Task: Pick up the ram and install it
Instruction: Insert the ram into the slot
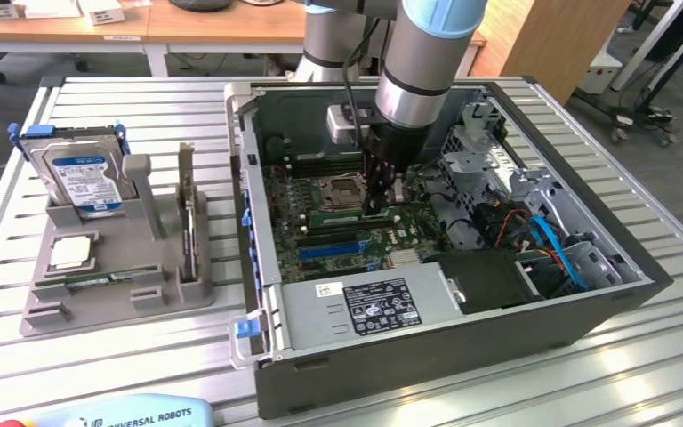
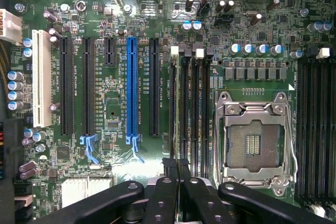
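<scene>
One computer case, one hard drive, one processor chip, one gripper, perhaps six expansion slots.

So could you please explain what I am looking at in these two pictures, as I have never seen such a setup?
The grey and blue column is a robot arm reaching into an open computer case on a slatted table. One picture is taken by a camera off the arm. The other is taken by a camera on its wrist, looking down at the motherboard with its empty processor socket. The black tongs in it are the end effector, shut, at the memory slots beside the socket. A green ram stick stands on edge there; whether it is gripped I cannot tell. On the exterior view's left, a grey holder carries a hard drive and a processor.
</scene>
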Robot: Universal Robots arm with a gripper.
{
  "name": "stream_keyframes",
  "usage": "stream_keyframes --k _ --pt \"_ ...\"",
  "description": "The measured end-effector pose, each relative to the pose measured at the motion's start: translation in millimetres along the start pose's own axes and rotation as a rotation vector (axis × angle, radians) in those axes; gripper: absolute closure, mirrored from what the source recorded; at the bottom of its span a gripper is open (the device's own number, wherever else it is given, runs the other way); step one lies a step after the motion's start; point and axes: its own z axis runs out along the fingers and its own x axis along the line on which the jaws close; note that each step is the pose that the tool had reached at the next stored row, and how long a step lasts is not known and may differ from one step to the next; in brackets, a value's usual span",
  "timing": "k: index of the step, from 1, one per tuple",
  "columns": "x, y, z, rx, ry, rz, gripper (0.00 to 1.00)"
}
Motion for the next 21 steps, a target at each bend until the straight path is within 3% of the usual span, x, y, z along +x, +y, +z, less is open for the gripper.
stream_keyframes --k 21 --pt "0.0 -0.5 0.9 -0.0001 0.0002 -0.004 0.89"
